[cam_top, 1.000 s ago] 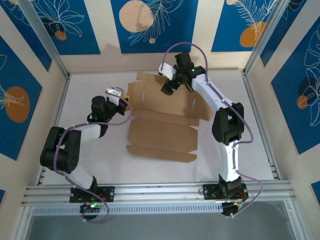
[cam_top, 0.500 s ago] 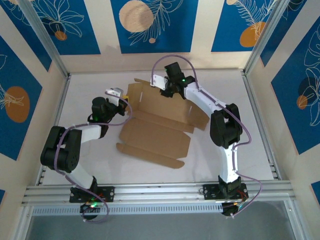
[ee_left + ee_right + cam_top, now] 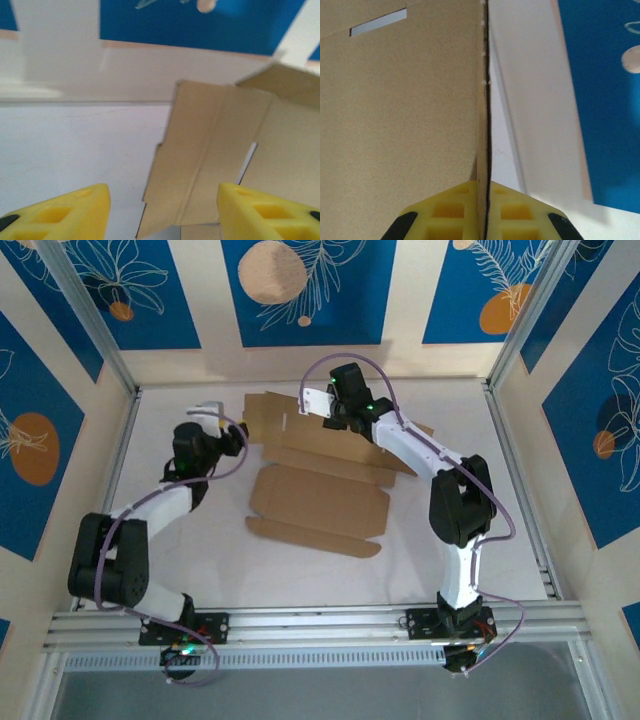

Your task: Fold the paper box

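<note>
Right wrist: my right jaws pinch edge of plain brown creased cardboard box (image 3: 395, 100); left jaws apart, empty. Risk if I tug: edge slips, tears.

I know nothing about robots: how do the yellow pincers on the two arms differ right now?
The left jaws stand open with nothing gripped; the right jaws are shut tight on a panel of the paper box. The left jaws face the box from its left side, while the right jaws pinch it near its far edge, the cardboard running edge-on between them. Both pairs have yellow tips.
</note>
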`<state>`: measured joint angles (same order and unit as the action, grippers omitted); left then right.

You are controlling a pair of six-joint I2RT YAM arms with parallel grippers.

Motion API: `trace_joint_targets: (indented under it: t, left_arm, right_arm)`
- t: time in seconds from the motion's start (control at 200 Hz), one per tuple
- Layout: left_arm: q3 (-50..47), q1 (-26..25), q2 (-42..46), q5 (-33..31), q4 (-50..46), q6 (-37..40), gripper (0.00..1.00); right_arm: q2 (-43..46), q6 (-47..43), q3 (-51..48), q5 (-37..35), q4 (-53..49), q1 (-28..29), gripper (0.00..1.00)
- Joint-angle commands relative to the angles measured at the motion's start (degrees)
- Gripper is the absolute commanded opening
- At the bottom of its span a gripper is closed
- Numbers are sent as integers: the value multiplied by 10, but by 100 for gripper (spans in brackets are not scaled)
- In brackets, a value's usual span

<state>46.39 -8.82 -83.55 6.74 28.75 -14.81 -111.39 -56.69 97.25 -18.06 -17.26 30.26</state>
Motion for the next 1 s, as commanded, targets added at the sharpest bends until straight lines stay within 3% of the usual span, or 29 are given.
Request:
trace_joint_targets:
  t: [0.0,0.075,0.165,0.245,0.495,0.67,0.995]
  left_arm:
    - [73,12,32,17,-147,-137,57]
    - [116,10,15,94,-180,-227,56]
    - [159,8,-10,102,-242,-370,55]
    - [202,1,-35,147,-276,-409,55]
    - [274,-11,-90,205,-340,-550,58]
    - [260,-16,-106,219,-313,-590,54]
    - [274,-12,-90,188,-317,-532,52]
  right_arm:
    - [26,-26,-15,-5,35,7,0]
    - [33,-27,-24,-4,43,9,0]
    - [41,-39,-45,-5,66,15,0]
    - [49,-47,-58,-4,85,17,0]
    - [56,-41,-59,-2,86,21,0]
    - [49,-38,-52,-13,91,24,0]
    - [48,-45,-50,-16,89,31,0]
